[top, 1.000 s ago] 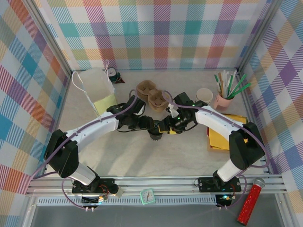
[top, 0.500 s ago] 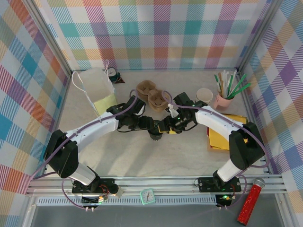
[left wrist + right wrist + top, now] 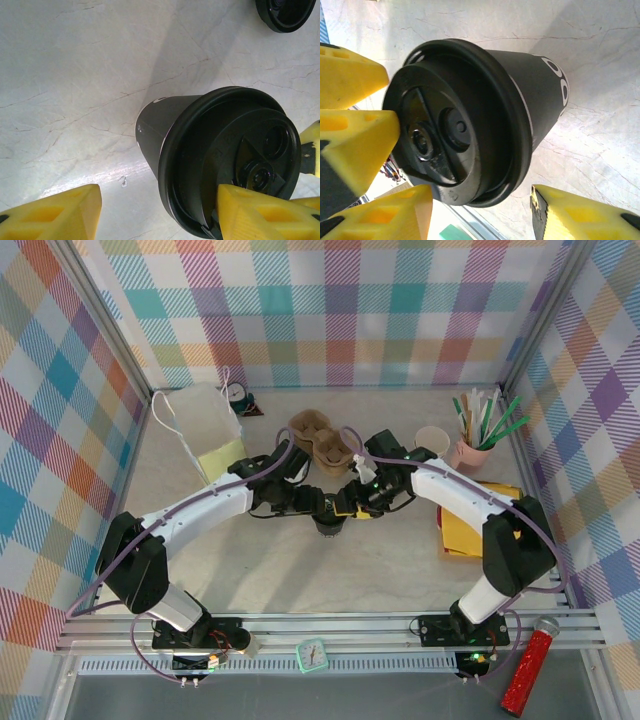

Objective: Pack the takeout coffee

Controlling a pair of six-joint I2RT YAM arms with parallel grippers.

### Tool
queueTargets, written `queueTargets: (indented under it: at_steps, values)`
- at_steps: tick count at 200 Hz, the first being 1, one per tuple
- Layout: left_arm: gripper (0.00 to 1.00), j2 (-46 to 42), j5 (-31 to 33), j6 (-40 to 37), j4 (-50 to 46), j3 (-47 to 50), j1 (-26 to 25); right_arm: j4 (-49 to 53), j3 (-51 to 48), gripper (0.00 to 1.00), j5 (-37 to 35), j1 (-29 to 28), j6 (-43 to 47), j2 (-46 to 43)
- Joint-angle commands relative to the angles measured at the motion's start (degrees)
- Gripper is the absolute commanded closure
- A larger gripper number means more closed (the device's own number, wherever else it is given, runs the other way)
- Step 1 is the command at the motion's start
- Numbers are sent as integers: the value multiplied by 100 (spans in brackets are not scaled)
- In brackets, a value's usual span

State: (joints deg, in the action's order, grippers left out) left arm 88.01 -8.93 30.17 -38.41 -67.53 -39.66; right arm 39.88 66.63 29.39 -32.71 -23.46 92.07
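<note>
Takeout coffee (image 3: 328,526): stood upright near the middle of the surface (image 3: 250,570), black lid pressed on, crowded from both sides by the two arms. Looked dark-walled with white print in the wrist views. Judged as resting on its base, not lifted.

Left gripper (image 3: 157,200): kept its jaws open, one yellow pad touching the lid's rim and the other well apart from the cup wall. Held nothing. Read as lining up or steadying rather than gripping.

Right gripper (image 3: 477,200): likewise had its jaws open, straddling the cup. Showed the near pad just under the lid's edge and the far pad clear, with bare surface between. Held nothing either. Probably came in from the opposite side to share or hand over the pick.

From overhead, gave the layout: white paper bag (image 3: 200,425) at far left, well apart from the cup, so judged the packing not yet started. Placed the pulp cup carrier (image 3: 320,440) just behind the wrists and the pink cup of sticks (image 3: 470,450) at far right. Could not settle pad contact from up there, with the wrists covering the cup's sides. Settled it from the wrist views instead.

From the left wrist, added a loose black lid (image 3: 285,12) lying on the surface beyond the cup. From the right wrist, added the white print running down the cup's side.
</note>
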Motion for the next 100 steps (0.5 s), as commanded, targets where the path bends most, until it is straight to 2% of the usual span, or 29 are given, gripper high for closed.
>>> queueTargets:
  at_steps: [1,59,100]
  values:
    - [38,120,65,-66,-185,248,-77,42,-222,45,-70,-27,51,194]
    - [39,164,95,-92,-163,348,-112,50,-424,46,-286,-16,132,211]
    - [38,147,121,-135,-365,-120,-108,267,88,44,-191,-18,114,79]
